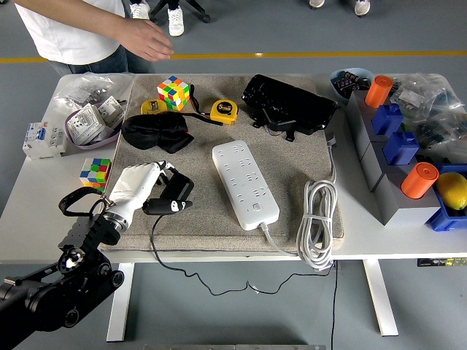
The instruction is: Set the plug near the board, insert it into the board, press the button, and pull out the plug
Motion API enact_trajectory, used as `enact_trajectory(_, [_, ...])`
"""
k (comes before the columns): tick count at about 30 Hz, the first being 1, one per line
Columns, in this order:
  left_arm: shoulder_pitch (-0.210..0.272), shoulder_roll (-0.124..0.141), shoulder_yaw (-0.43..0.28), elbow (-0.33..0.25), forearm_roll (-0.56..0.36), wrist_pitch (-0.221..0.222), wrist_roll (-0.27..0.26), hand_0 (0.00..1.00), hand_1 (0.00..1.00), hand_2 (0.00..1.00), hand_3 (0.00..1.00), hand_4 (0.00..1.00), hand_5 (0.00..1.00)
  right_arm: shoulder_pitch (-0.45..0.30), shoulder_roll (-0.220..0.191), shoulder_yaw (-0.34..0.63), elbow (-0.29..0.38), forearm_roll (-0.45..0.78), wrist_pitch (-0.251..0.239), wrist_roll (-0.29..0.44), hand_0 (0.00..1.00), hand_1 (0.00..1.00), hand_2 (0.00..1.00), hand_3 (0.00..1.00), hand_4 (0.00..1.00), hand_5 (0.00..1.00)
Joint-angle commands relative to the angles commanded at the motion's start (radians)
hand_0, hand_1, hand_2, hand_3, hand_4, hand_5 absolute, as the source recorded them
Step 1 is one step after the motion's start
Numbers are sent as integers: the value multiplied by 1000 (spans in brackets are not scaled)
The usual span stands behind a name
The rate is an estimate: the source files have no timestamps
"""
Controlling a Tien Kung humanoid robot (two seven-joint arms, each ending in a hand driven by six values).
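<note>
My left hand wraps its fingers around the black plug, right at my fingertips. I think it is small, light, hard and a bit slippery. I should hold its fat body, not its thin floppy cord. The white board lies just past it.

We take the grey mat as our landmark. On its far edge we list a multicoloured puzzle cube, two yellow tape measures, a black eye mask and a glossy black bag. Left of the mat, on the white table, we log a second puzzle cube, white breaker units and clear bags of parts. Right of the mat we count grey blocks, blue blocks, two orange cylinders and a lemon. Beyond the mat's far left corner, a person's hand hangs above the table.
</note>
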Motion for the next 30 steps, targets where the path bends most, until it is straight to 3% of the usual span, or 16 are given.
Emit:
enact_trajectory(2, [-1,-1,2,1,0,7,-1,327,399,428,566,998,308,0,0,0,0,0,0,0,654,676,648,566,996,558])
enact_trajectory(3, [-2,-1,3,3,-4,10,-2,274,354,439,542,998,154,0,0,0,0,0,0,0,654,676,648,566,995,558])
enact_trajectory(8, [-4,-5,5,6,-14,14,-4,274,354,439,542,998,154,-1,-1,2,2,-3,0,0,654,676,648,566,995,558])
enact_trajectory(9, [-4,-6,5,6,-13,15,-4,250,354,433,544,896,58,-2,-1,3,2,-3,0,0,654,676,648,566,995,558])
enact_trajectory(14, [-3,-8,3,0,-16,26,-14,250,354,433,544,896,58,-4,1,5,3,-6,-1,1,654,676,648,566,995,558])
enact_trajectory(15, [-4,-8,4,-1,-19,28,-17,235,347,418,547,839,2,-5,1,5,2,-6,-1,1,653,676,648,566,995,558])
enact_trajectory(18, [-7,-6,6,-8,-26,32,-26,235,347,418,547,839,2,-4,2,7,2,-6,-1,1,653,676,648,566,995,558])
enact_trajectory(24, [-27,8,28,-13,-107,33,-99,229,357,430,546,815,2,-2,2,12,2,-8,-1,1,654,676,648,566,995,558])
enact_trajectory(30, [-76,25,82,2,-288,13,-218,229,373,435,544,804,2,-2,3,11,2,-6,-1,1,654,676,648,566,994,559])
